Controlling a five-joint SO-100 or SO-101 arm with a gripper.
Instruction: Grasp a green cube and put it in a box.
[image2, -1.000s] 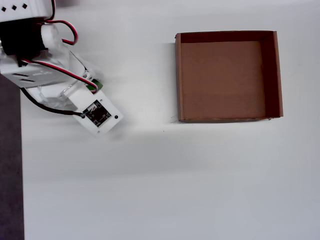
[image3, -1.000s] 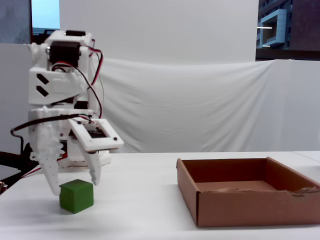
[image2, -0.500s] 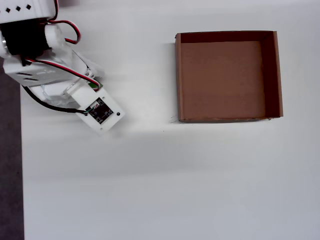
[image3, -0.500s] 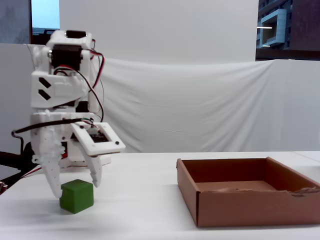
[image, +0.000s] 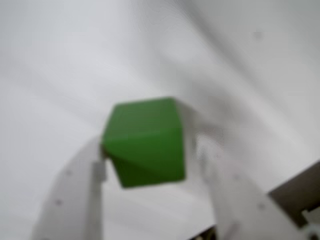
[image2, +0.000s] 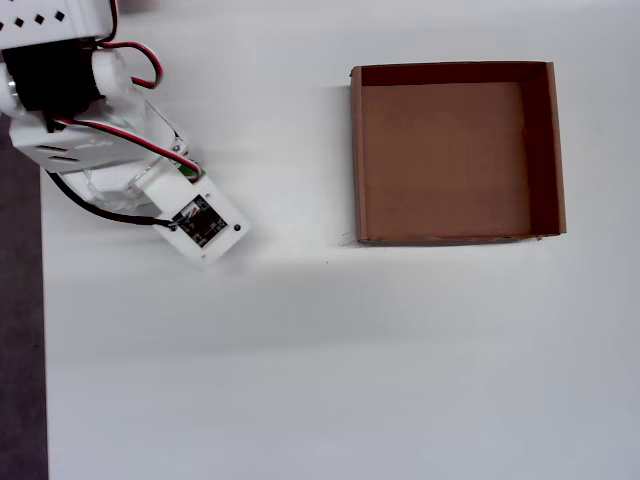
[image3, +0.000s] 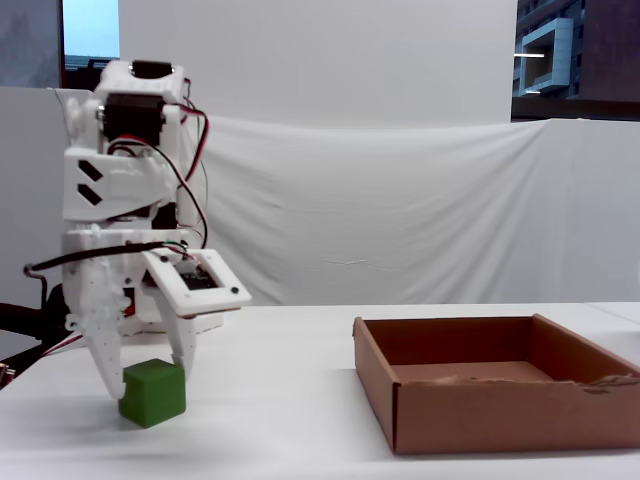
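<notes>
The 2 fingers (image3: 110, 375) are closing around the green cube (image3: 152, 393) near the bench's (image2: 300, 350) left edge in the overhead view, well apart from the box (image2: 540, 150). A corner-biased pinch could let it twist loose when lifted.

One green cube (image3: 152, 393), one box (image3: 495, 395)

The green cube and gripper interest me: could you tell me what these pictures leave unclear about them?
- Overhead view: the green cube is almost wholly hidden under the arm's camera mount.
- Wrist view: blur hides whether both fingers touch the cube.
- Fixed view: the gripper straddles the cube, but firm closure cannot be judged.
- The box near wall hides part of its floor.
</notes>
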